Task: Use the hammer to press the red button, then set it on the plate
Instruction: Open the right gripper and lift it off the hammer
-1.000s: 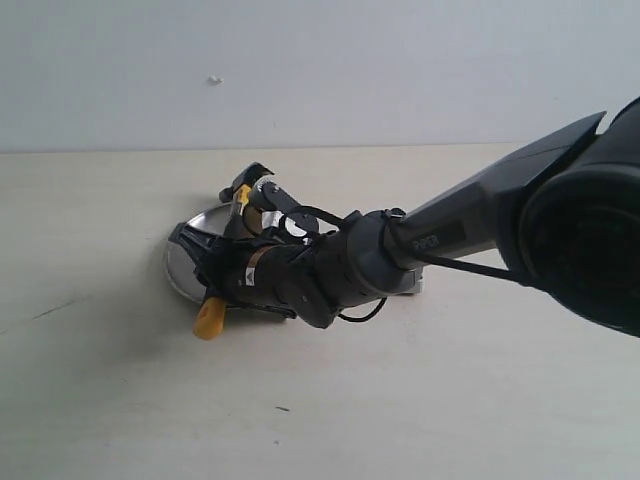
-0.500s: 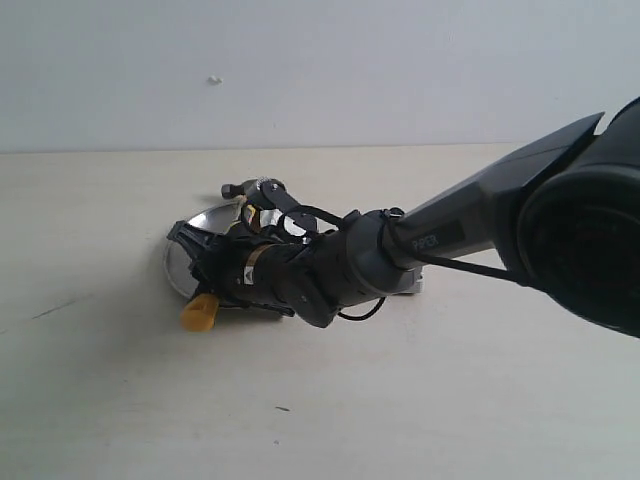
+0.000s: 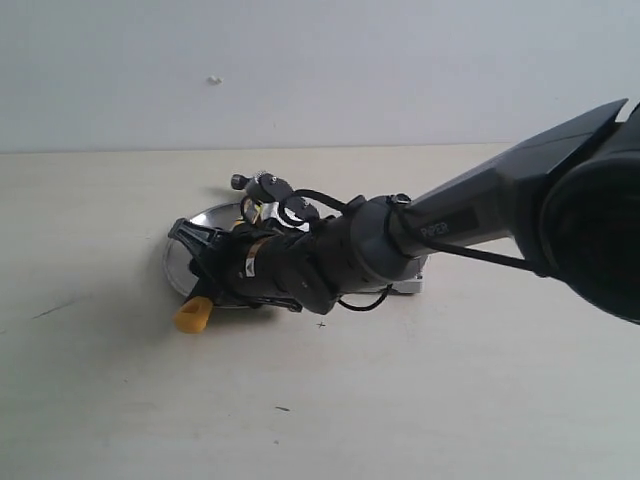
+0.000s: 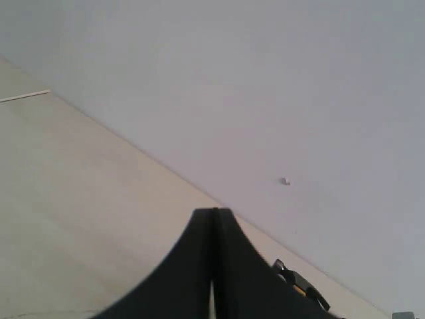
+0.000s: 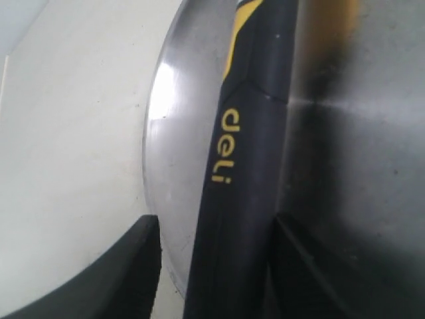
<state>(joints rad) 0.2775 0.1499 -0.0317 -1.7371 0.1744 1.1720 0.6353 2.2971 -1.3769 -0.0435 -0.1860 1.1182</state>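
Two fingers of my right hand (image 5: 212, 229) stand apart, one on either side of the hammer (image 5: 246, 166) handle. A sliver of plate (image 5: 166, 153) shows between one finger and the grip, so it is not clamped. Hammer lies flat across the plate, yellow end jutting past the rim over the surface (image 3: 450, 400). My right arm hides most of the red button (image 3: 412, 286); only a grey base corner shows. Left hand (image 4: 214, 266): fingers pressed together, empty, above the surface.
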